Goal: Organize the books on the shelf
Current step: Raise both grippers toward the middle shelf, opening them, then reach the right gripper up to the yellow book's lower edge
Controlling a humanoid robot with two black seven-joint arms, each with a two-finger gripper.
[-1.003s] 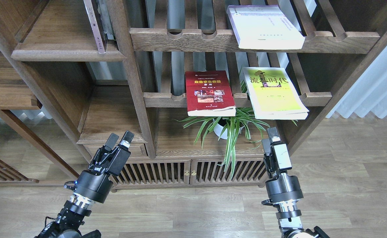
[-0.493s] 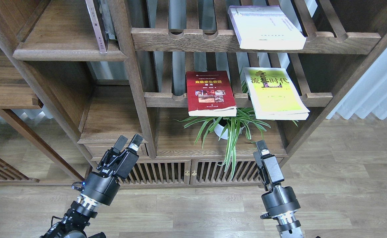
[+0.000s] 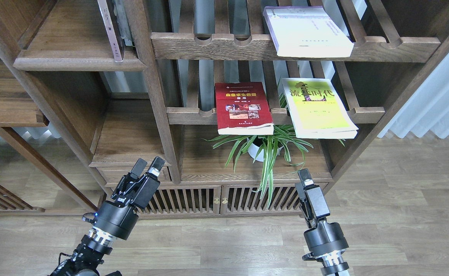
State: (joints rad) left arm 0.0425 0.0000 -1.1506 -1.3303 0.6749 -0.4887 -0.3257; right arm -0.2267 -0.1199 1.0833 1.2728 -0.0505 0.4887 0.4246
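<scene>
right claw (image 3: 305, 177) lower, turned | bookcase (image 3: 159, 111) dark wood | floor (image 3: 400, 199) wood plank

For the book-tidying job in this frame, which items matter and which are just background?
Belongs to the job:
red book
yellow-green book
white book with purple edge
solid shelf board, upper left

Just there:
potted spider plant
thin upright book on the solid board
slatted cabinet doors

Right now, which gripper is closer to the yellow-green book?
Right. The right gripper sits below the yellow-green book, slightly to its left. The left gripper is far off to the left, in front of the cabinet drawer.
</scene>
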